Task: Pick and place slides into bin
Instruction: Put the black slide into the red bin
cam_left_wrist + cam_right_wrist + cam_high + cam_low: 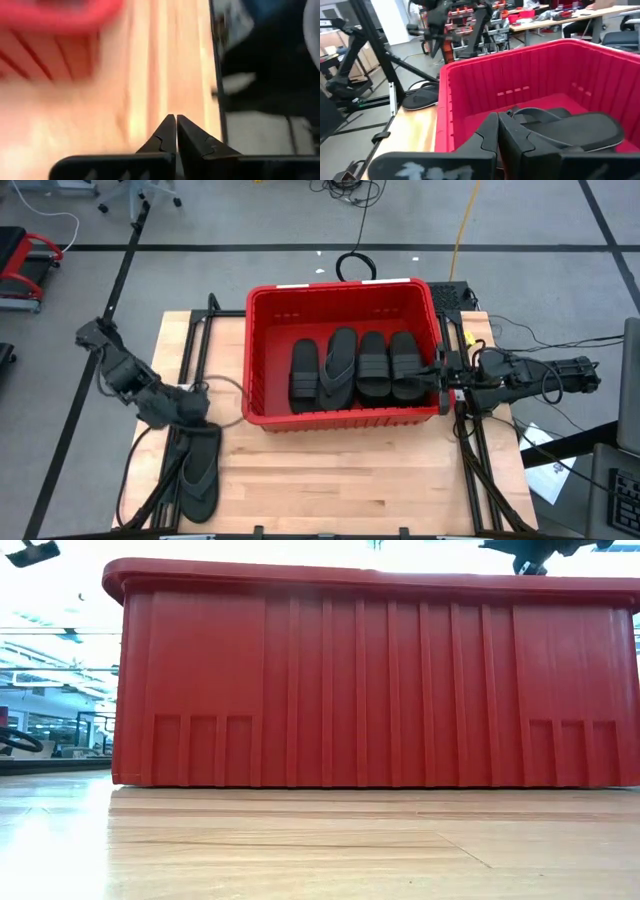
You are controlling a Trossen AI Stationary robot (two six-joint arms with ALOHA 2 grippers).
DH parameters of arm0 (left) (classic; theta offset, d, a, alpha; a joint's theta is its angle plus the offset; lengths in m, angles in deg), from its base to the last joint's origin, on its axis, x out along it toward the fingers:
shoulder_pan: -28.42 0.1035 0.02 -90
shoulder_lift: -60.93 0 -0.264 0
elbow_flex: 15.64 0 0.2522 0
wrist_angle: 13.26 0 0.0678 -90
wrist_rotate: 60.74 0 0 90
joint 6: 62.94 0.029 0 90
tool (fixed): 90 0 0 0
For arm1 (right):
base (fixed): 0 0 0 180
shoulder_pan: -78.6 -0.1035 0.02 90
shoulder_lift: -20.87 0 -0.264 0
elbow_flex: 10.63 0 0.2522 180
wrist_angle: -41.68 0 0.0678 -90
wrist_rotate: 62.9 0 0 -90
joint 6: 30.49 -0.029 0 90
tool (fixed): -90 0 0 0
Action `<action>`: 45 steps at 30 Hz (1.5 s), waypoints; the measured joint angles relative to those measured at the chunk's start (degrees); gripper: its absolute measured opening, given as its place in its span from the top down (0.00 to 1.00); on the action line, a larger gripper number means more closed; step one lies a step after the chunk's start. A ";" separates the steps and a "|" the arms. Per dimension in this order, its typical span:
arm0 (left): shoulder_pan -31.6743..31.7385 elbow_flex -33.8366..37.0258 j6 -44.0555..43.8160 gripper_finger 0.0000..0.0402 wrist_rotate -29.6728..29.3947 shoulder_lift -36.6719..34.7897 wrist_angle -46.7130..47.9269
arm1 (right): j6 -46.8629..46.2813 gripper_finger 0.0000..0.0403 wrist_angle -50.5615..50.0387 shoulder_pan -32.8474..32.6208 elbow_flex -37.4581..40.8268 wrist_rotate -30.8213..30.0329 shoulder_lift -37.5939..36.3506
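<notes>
Left gripper (200, 412) is being held closed, empty, above a flip-flop (198, 472); right gripper (441, 376) closed, empty, at the bin (262, 350) rim. Risk: closed jaws being pushed into the sandal, shoving it off-table.

Black slides (355, 367) lie in the red, vertically ribbed bin (270, 320) on the pale wooden table (340, 470).

A tall red bin (262, 345) is standing mid-table, its walls blocking any level approach, so its inside is lying open only from above. Four slides (355, 367) are filling its right side, leaving bare floor along its left wall. One slide (199, 472) is occupying the table's front left; bare wood is stretching across the front right.
</notes>
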 joint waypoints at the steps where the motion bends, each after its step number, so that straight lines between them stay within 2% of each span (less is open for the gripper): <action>1: -0.99 0.88 -2.44 0.97 2.11 0.14 0.75 | 0.01 1.00 0.02 0.00 0.00 -0.29 0.00; 4: -4.10 4.03 -11.50 0.92 6.43 0.09 1.90 | -0.26 1.00 0.25 0.00 0.00 -1.34 -0.02; 8: -8.61 8.14 -21.97 0.82 8.96 -0.05 -1.01 | -2.01 1.00 0.28 0.00 0.00 -1.40 0.00; 12: -12.54 13.67 -27.08 0.74 10.55 0.55 -11.38 | -3.65 1.00 0.28 0.00 0.00 -1.40 -0.02; 15: -15.20 18.30 -29.20 0.70 9.33 0.89 -21.76 | -3.67 1.00 0.26 0.00 0.00 -1.33 0.00; 17: -16.23 20.61 -31.72 0.69 8.19 0.81 -24.83 | -3.68 1.00 0.26 0.00 0.00 -1.29 0.00; 23: -17.28 25.38 -42.89 0.60 7.54 0.81 -25.43 | -4.90 1.00 0.19 0.00 0.00 -1.07 -0.02; 34: -17.20 28.56 -51.94 0.30 8.28 1.85 -26.81 | -6.26 1.00 -0.02 0.00 0.00 -0.96 -0.02; 38: -17.28 30.03 -55.73 0.26 10.86 3.89 -26.77 | -6.26 1.00 -0.03 0.00 0.00 -0.94 -0.02; 45: -17.23 30.18 -56.48 0.30 9.57 7.38 -30.77 | -6.24 1.00 -0.40 0.00 0.00 -0.92 -0.02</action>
